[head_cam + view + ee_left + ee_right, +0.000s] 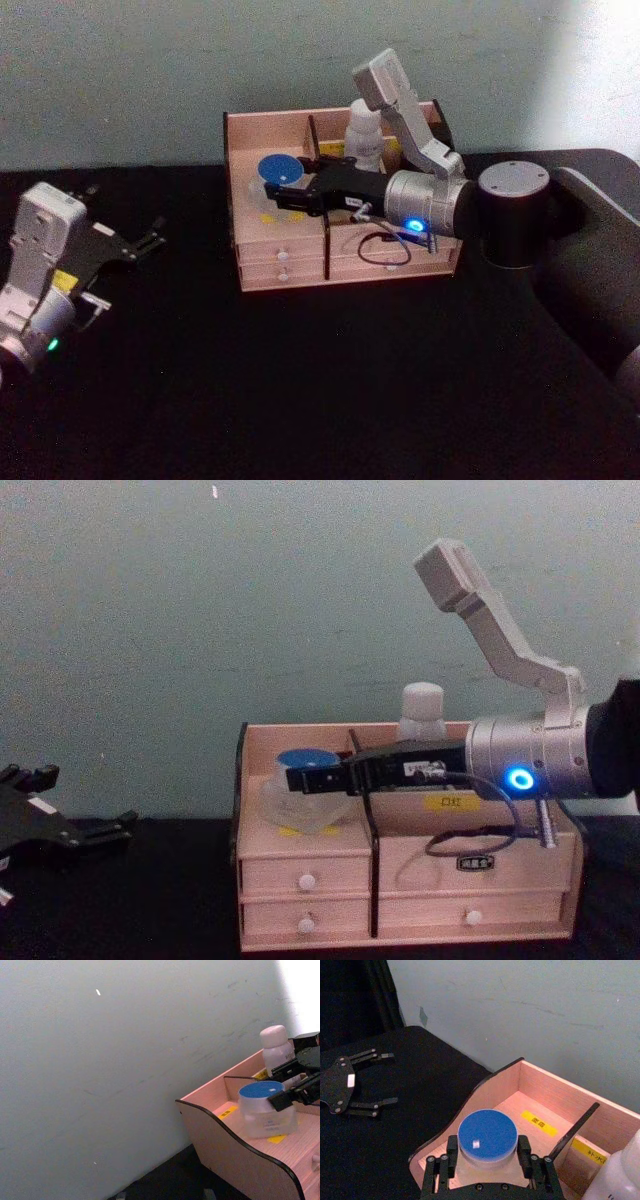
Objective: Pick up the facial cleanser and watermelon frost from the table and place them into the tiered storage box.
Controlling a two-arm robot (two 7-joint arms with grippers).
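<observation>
Open black table [330, 380] before the tiered storage box [290, 272], black divider [325, 240] and white bottle [366, 135] crowding its compartments

Pale wooden tiered storage box [285, 268]

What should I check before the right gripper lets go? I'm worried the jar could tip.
1. Blue-lidded jar over the left compartment of the tiered storage box: ok.
2. Jar upright, lid level: ok.
3. Jar base resting on the compartment floor: cannot tell; in the chest view it looks low, but contact is unclear.
4. Right gripper fingers on both sides of the jar: ok, so it is held.
5. White bottle standing upright in the back compartment, apart from the jar: ok.
6. Left gripper open, out over the table to the box's left: ok.
</observation>
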